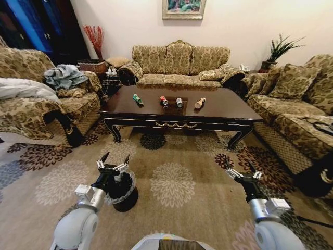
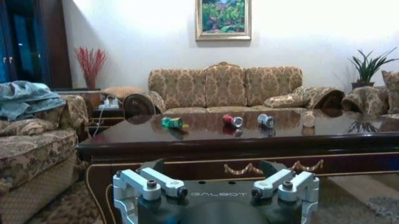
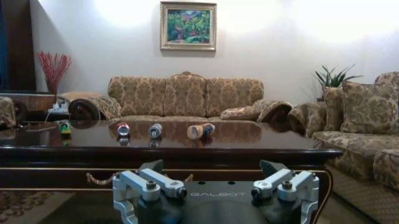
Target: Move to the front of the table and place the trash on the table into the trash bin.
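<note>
1. Left gripper point(image 1: 115, 159): fingers spread wide with nothing between them. It hangs over the carpet, well short of the table's near edge, directly above the trash bin point(image 1: 125, 195).
2. Right gripper point(image 1: 241, 169): fingers likewise spread and empty. It is held forward over the carpet, opposite the table's near right corner and well apart from it.
3. Trash bin: stands on the carpet, partly hidden behind the left forearm, its liner bag crinkled over the rim. Judged risk: a lowered or swung left arm could clip the rim and tip the bin.
4. Table point(image 1: 156, 119): lies ahead, with open carpet between it and the robot. Judged risk: driving in too far brings the grippers against the near edge or its gold-trimmed apron.
5. Trash, in a row across the middle of the tabletop, all lying on their sides: green bottle point(image 1: 137, 99) nearest the left edge, then red can point(image 1: 164, 100), silver-grey can point(image 1: 179, 102) and tan bottle-shaped piece point(image 1: 200, 103).
6. Judged risk: lying cylinders on a glossy top may roll away from a closing finger, toward the far edge or into a neighbour; the two cans lie near each other, so one grasp may nudge the other.
</note>
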`<state>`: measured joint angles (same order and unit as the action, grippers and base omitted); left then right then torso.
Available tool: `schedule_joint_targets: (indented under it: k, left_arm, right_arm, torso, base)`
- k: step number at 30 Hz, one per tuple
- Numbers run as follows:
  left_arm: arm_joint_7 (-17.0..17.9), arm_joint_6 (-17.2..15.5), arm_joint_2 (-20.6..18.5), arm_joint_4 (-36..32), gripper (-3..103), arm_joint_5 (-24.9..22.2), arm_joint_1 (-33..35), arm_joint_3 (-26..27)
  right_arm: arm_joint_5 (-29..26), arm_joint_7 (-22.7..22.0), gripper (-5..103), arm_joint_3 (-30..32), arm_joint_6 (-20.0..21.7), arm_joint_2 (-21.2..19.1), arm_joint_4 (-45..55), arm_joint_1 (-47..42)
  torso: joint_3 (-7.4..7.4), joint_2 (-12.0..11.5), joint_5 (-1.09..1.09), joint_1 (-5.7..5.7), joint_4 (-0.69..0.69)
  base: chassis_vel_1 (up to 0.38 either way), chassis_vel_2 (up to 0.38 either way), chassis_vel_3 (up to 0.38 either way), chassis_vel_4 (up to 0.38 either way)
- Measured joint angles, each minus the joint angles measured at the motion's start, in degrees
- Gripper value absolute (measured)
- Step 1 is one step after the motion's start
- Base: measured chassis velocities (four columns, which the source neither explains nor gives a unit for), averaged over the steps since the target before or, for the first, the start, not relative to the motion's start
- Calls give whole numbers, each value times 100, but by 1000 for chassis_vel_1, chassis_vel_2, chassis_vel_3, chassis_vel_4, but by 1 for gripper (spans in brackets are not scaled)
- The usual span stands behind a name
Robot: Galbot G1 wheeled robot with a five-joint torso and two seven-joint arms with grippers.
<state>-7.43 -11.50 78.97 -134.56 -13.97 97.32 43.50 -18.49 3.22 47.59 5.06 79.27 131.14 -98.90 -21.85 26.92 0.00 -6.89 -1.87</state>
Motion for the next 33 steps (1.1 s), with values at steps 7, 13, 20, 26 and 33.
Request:
schedule_joint_targets:
  k: [7, 13, 20, 26, 33]
  left_arm:
    - [-19, 25, 40, 81, 100, 22, 37, -34]
    - [-66, 104, 69, 151, 100, -16, 53, -41]
    - [-142, 135, 93, 421, 100, 11, 105, -7]
    - [-32, 114, 57, 740, 100, 29, -104, 27]
    - [-46, 109, -157, 1172, 100, -310, -195, 189]
  right_arm:
    - [131, 23, 100, -97, 9, 26, 14, 46]
    - [145, 23, 100, -90, 40, 51, 47, 58]
    - [22, -34, 100, -59, 36, 80, 142, 38]
    - [-76, -87, 100, -26, -178, 34, 63, -36]
    - [-108, -101, 100, 48, -344, -88, -61, -101]
  torso:
    - [0, 0, 0, 0, 0]
    - [0, 0, 0, 0, 0]
    - [0, 0, 0, 0, 0]
    - [0, 0, -1, 0, 0]
    - [0, 0, -1, 0, 0]
  base:
    - [0, 0, 0, 0]
    - [0, 0, 0, 0]
    - [0, 0, 0, 0]
    - [0, 0, 0, 0]
    - [0, 0, 0, 0]
